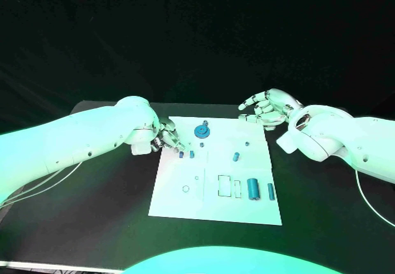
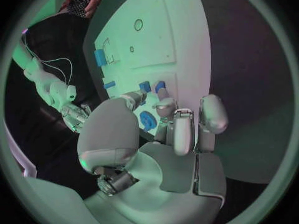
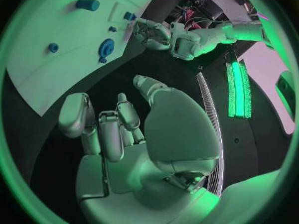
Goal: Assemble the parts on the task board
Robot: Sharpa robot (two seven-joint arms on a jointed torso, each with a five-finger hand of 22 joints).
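Note:
The white task board lies in the middle of the table. A blue gear sits near its far edge. Two short blue pegs stand just in front of my left hand, whose fingertips hover close to them with nothing held. The left wrist view shows those pegs just past the fingers, and the gear beside the fingers. My right hand hangs over the board's far right corner, loosely curled and empty. In its wrist view, the right hand is well back from the gear.
A small blue peg stands mid-board. A thick blue cylinder and a thin one lie near the right edge, beside outlined slots. Black table surrounds the board.

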